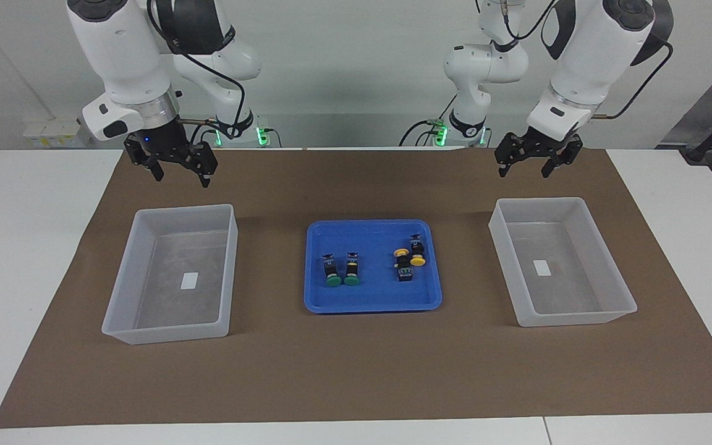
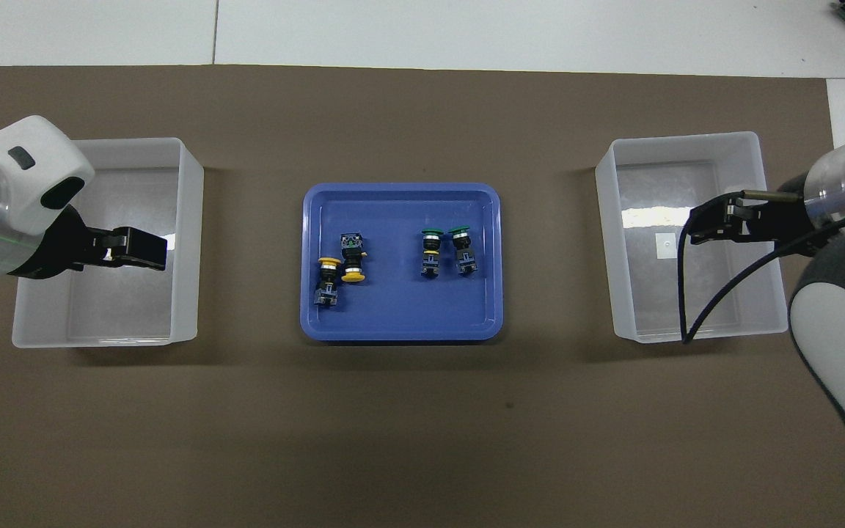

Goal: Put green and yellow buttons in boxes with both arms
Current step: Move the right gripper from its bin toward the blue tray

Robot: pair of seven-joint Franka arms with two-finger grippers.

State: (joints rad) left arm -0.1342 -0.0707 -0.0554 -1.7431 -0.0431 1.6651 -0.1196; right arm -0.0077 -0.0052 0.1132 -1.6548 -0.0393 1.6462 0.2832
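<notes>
Two green buttons (image 1: pixel 342 272) (image 2: pixel 446 251) lie side by side in the blue tray (image 1: pixel 368 300) (image 2: pixel 400 315), toward the right arm's end. Two yellow buttons (image 1: pixel 410 259) (image 2: pixel 340 270) lie together toward the left arm's end of the tray. One translucent box (image 1: pixel 569 293) (image 2: pixel 122 312) stands at the left arm's end, and my left gripper (image 1: pixel 524 172) (image 2: pixel 158 249) hangs open and empty high over it. The other box (image 1: pixel 170 293) (image 2: pixel 686 312) stands at the right arm's end, with my right gripper (image 1: pixel 183 179) (image 2: pixel 694 224) open and empty high over it.
A brown mat (image 1: pixel 356 371) covers the table's middle, with white tabletop (image 1: pixel 22 247) around it. The tray sits between the two boxes. Each box has a small white label on its floor.
</notes>
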